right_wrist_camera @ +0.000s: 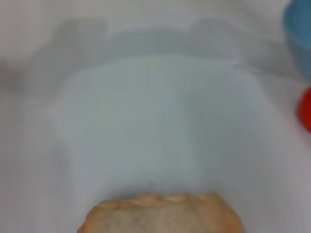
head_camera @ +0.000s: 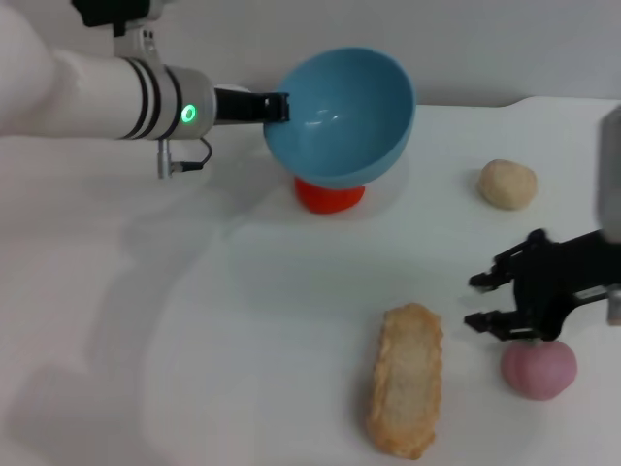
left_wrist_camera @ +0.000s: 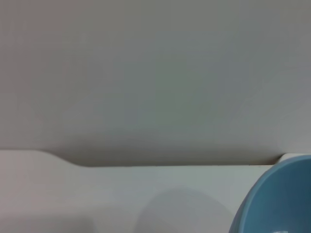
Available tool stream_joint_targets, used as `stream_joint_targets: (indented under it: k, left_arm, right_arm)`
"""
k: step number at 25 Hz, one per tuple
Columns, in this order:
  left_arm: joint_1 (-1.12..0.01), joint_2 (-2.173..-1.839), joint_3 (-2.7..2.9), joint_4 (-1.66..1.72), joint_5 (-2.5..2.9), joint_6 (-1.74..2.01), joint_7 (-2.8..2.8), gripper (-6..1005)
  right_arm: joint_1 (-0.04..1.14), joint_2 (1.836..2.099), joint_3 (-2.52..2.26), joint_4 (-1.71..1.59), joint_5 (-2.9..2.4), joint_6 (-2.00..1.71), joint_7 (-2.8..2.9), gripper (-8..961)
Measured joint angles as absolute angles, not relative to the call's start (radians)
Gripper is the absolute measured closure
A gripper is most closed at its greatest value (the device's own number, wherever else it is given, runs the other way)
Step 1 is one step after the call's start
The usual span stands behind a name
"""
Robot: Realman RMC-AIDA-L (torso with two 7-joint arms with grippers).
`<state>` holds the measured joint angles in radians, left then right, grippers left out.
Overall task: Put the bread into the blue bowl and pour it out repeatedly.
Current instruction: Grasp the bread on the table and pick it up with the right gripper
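The blue bowl [head_camera: 342, 115] is held in the air by the left tool [head_camera: 277, 107], clamped on its rim and tipped so the opening faces forward; nothing is seen inside it. Just below it a red object [head_camera: 330, 194] sits on the tabletop [head_camera: 194, 320]. The bread [head_camera: 407, 380] lies flat on the tabletop, near the front edge. Just beside it, the right tool [head_camera: 483, 301] is held low with fingers spread apart, gripping nothing, above a pink ball [head_camera: 539, 369]. A beige ball [head_camera: 507, 183] rests farther back.
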<state>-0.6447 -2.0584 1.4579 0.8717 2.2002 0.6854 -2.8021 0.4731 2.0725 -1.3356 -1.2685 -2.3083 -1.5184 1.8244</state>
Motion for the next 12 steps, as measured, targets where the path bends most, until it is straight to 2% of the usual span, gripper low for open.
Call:
stream_joint_targets:
  k: [12]
  left_arm:
    - [-0.617, -2.057, 1.445, 0.874, 2.2, 0.746, -2.815, 1001]
  right_arm:
    - [0.523, 2.072, -1.572, -1.358, -2.385, -1.562, 1.848, 504]
